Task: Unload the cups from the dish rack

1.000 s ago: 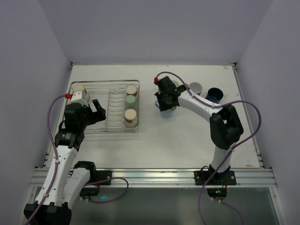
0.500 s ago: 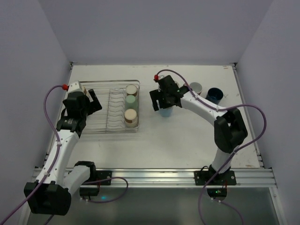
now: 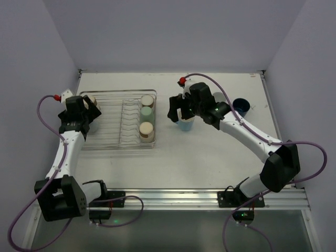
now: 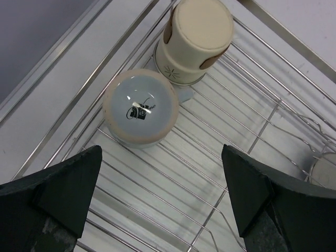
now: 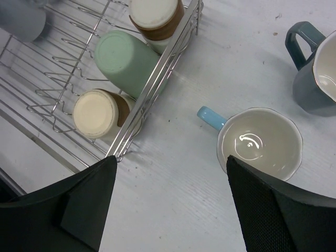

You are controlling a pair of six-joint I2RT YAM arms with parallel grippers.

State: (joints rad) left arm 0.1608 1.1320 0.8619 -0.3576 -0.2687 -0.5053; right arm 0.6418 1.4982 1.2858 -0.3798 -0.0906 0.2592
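The right gripper (image 5: 170,205) has let go, jaws apart: the blue mug (image 5: 260,144) stands upright just right of the rack (image 5: 157,84). The left gripper (image 4: 157,199), jaws wide apart, has moved over two upturned cups (image 4: 140,107) in the rack's far-left corner. We count five still racked.

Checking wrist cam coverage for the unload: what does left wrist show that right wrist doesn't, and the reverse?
Left wrist only: a beige cup, base-up in a corner of the dish rack, ahead of the open left end effector.
Right wrist only: a pale green tumbler between the upper beige tumbler and the lower beige tumbler along the rack's edge; a light blue mug upright on the table; a dark mug; the open right end effector.
Both: the rack's wires and a logo-based mug.
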